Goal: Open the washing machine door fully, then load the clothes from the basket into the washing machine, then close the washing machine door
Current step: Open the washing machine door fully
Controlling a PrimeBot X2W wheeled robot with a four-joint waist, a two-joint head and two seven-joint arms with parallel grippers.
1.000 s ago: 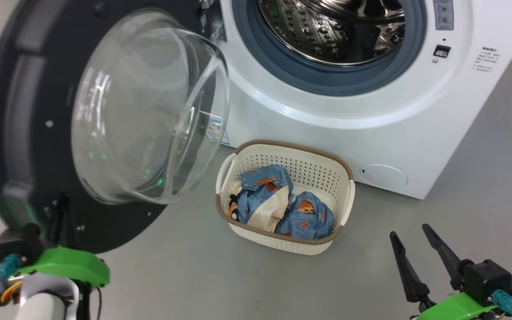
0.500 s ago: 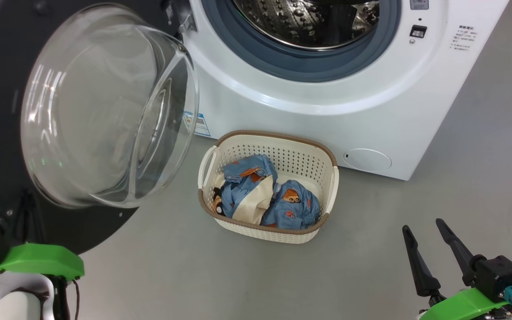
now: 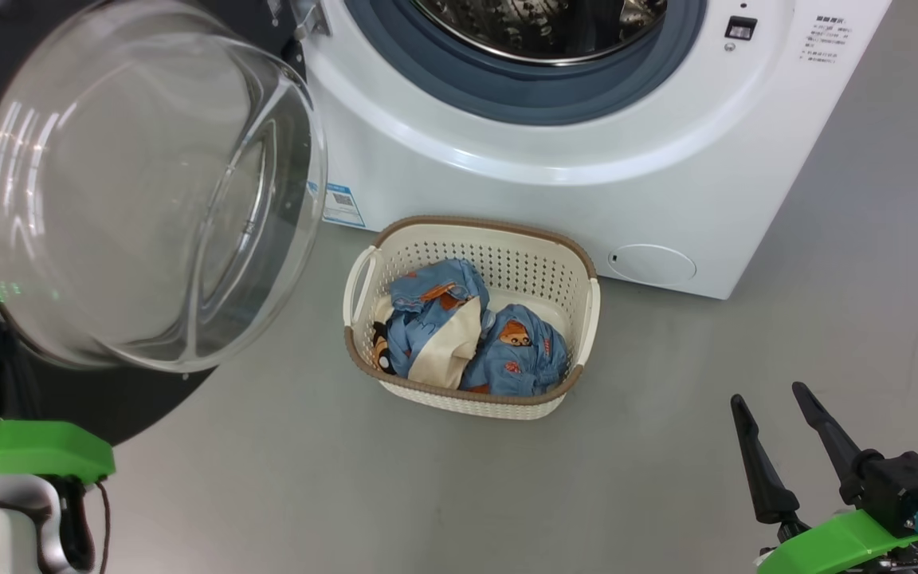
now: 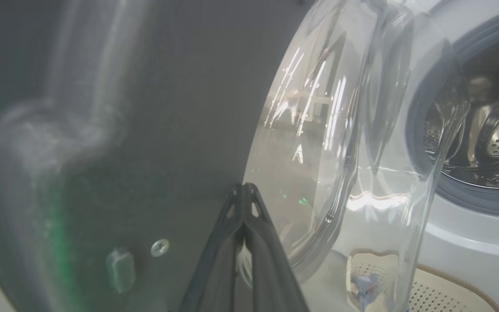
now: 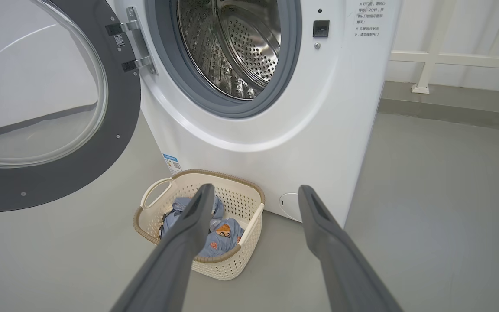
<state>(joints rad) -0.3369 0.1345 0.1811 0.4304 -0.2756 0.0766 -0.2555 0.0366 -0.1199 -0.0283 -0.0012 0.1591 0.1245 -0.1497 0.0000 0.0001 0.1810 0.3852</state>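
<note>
Door (image 3: 148, 183) stands wider than a second ago; my left gripper (image 4: 244, 188), jaws together, at its black face. Sticker (image 3: 339, 206) print unreadable. Right gripper (image 3: 768, 393), jaws apart, right of basket (image 3: 483, 226) holding clothes (image 3: 459, 335).

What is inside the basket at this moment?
The basket holds crumpled light-blue clothes with bear prints and a cream fabric part. They cover most of its floor, so anything beneath them cannot be seen.

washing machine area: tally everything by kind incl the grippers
washing machine: 1
washing machine door: 1
basket: 1
bundles of clothes: 2
grippers: 2, left gripper shut, right gripper open
total: 7
</note>
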